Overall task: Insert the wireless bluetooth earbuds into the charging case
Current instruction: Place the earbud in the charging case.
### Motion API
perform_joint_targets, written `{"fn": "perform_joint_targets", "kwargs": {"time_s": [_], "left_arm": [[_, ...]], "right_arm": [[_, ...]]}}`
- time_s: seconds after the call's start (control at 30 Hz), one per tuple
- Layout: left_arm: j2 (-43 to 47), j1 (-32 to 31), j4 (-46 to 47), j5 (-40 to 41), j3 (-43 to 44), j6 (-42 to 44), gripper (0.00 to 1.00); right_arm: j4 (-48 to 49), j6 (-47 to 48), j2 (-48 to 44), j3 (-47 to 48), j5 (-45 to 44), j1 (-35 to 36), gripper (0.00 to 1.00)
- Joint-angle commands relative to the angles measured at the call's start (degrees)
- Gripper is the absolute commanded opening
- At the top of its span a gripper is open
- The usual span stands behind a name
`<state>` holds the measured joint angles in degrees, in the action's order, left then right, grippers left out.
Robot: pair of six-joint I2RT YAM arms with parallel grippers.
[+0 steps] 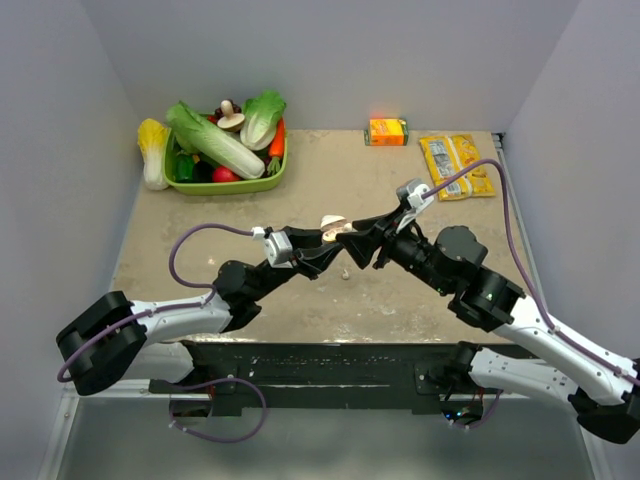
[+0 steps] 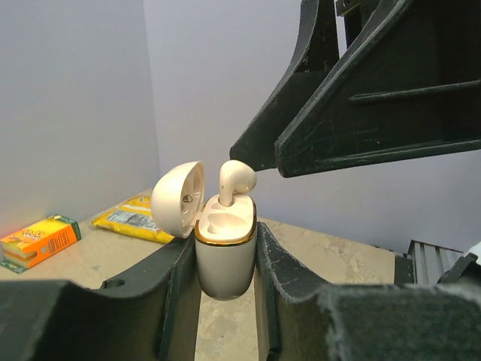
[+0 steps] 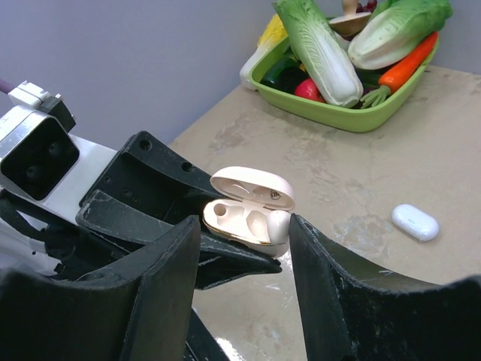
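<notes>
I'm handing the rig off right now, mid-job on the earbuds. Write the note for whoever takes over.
Left pincer: shut on the charging case, held upright off the table, lid open.
Right pincer: open, fingers either side of the case top, holding nothing.
Done: first earbud stands in one slot, head above the rim; perhaps not fully seated.
Left: second earbud lies on the table, apart from the case; the other slot is empty. Pick it up and insert it.
</notes>
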<state>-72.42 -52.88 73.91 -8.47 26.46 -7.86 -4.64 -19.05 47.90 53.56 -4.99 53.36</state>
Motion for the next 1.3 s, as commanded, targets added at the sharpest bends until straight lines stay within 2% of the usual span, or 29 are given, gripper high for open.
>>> {"fn": "perform_joint_targets", "kwargs": {"time_s": [0.0,0.13,1.27], "left_arm": [[0.44,0.15,18.73,0.91,0.62,1.09,0.00],[0.70,0.15,18.73,1.35,0.44,1.27,0.00],[-0.96,0.15,18.90,1.44,1.58,1.18,0.00]], "right_arm": [[2.10,-0.99,-1.31,2.25,-1.68,0.34,0.55],[1.05,-1.43,-1.41,2.51,-2.83,0.34,0.56],[3.06,-5.91,1.41,2.87,4.29,0.51,0.57]]}}
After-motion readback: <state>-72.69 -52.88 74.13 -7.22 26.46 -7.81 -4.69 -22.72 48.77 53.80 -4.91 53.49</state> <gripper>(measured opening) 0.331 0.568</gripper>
